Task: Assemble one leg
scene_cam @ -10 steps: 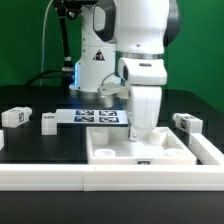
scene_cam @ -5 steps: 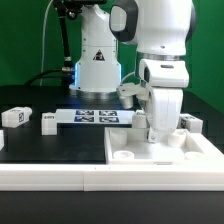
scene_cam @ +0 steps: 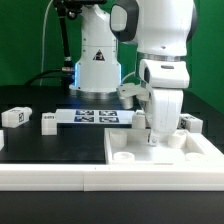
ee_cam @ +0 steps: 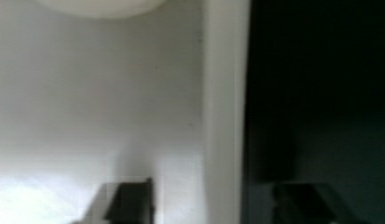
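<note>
The gripper (scene_cam: 156, 136) hangs low over the white panel (scene_cam: 195, 148) — jaws apart, seemingly straddling its rim, pinching nothing. The leg (scene_cam: 188, 122) lies just beyond, at the exterior view's right. Best lift clear first — then drop squarely over that post.

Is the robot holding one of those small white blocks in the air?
No: the gripper is down at the far rim of the white panel, and the leg beside it lies on the black table.

Glossy white arm (scene_cam: 165, 40) — black joints, blue base glow
</note>
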{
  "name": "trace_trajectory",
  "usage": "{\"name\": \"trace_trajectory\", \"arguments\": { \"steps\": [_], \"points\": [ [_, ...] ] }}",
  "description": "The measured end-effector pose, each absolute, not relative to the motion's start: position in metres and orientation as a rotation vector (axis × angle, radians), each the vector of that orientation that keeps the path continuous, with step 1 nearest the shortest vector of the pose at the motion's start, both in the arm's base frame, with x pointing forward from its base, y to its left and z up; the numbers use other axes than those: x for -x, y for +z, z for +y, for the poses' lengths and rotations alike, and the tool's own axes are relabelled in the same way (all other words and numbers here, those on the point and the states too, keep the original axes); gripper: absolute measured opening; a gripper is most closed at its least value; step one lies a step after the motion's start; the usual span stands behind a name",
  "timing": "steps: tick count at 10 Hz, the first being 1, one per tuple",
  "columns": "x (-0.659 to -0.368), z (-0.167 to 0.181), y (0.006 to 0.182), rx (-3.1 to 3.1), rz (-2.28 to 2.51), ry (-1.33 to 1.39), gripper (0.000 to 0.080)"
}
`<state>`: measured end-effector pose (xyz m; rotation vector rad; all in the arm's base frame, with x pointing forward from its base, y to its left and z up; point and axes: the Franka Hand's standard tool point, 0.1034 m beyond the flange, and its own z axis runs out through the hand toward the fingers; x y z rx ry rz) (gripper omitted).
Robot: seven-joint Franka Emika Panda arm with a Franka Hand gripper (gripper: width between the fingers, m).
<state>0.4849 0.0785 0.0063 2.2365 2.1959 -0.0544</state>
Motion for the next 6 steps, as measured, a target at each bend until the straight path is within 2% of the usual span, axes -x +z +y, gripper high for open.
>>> {"name": "trace_trajectory", "arguments": {
  "steps": [1, 2, 3, 6],
  "points": [
    [-0.4850, 0.0784, 0.0063, -2.237, 2.196, -0.054, 0.0545],
    [-0.4850, 0.0784, 0.0063, -2.237, 2.196, -0.054, 0.0545],
    [-0.4850, 0.0784, 0.0063, -2.237, 2.196, -0.054, 0.0628],
    [-0.4850, 0.0783, 0.0063, -2.237, 2.196, -0.054, 0.0648]
  ]
}}
